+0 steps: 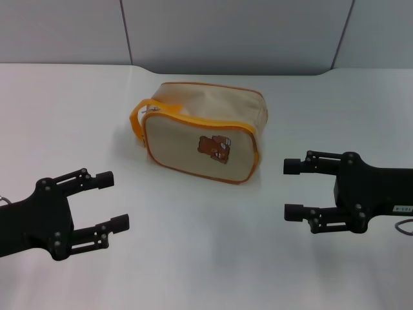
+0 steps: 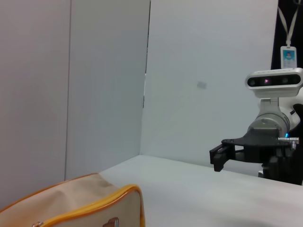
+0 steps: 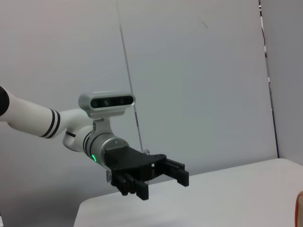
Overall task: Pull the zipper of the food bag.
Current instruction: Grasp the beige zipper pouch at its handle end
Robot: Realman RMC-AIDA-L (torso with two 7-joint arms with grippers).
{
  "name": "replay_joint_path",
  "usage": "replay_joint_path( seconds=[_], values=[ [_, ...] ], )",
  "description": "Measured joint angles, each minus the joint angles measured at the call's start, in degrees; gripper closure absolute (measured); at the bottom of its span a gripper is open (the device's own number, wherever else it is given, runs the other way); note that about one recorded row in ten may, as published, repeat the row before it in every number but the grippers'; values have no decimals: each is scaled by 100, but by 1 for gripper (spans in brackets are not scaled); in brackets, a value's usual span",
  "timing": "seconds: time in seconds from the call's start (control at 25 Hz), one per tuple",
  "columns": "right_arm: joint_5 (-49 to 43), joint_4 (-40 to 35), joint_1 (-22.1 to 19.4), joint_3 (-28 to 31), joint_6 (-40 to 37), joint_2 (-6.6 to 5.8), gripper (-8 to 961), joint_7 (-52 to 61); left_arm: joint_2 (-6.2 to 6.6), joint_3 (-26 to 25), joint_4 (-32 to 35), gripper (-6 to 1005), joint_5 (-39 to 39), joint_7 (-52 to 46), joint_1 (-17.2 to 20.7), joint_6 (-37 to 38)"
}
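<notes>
Boxy beige fabric food bag [image 1: 203,132] with orange piping sits on the white table [image 1: 193,258], ahead of and between both tools, touching neither. Thin zipper [image 1: 193,121] runs along the orange-trimmed top edge; small silvery pull tab [image 1: 153,110] sits at the end by the orange loop handle [image 1: 137,121], nearer the left tool.

Risks, as judged: the tab is tiny and next to the loop, so fingers could close on the handle instead. The bag looks light and unanchored; pulling without the other tool bracing it would likely drag the whole bag.

Black left gripper [image 1: 111,201] low over the table, fingers spread wide, empty, aimed toward the bag. Black right gripper [image 1: 289,189] likewise wide open, empty, level, pointing inward.
</notes>
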Motion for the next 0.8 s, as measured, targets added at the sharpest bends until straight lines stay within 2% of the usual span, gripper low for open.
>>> replay_joint_path(
  seconds=[0.32, 0.56, 0.68, 0.8],
  values=[
    [-40, -49, 28, 9, 26, 1, 162, 115, -1, -6, -2, 216, 54, 60, 31, -83],
    [-73, -82, 29, 25, 69, 46, 162, 119, -14, -7, -31, 216, 56, 213, 62, -146],
    [-80, -107, 13, 29, 113, 59, 163, 120, -35, -130, -153, 215, 17, 548, 87, -597],
    [-175, -127, 3, 28, 116, 91, 163, 121, -114, -616, -436, 215, 1, 909, -45, -1679]
  ],
)
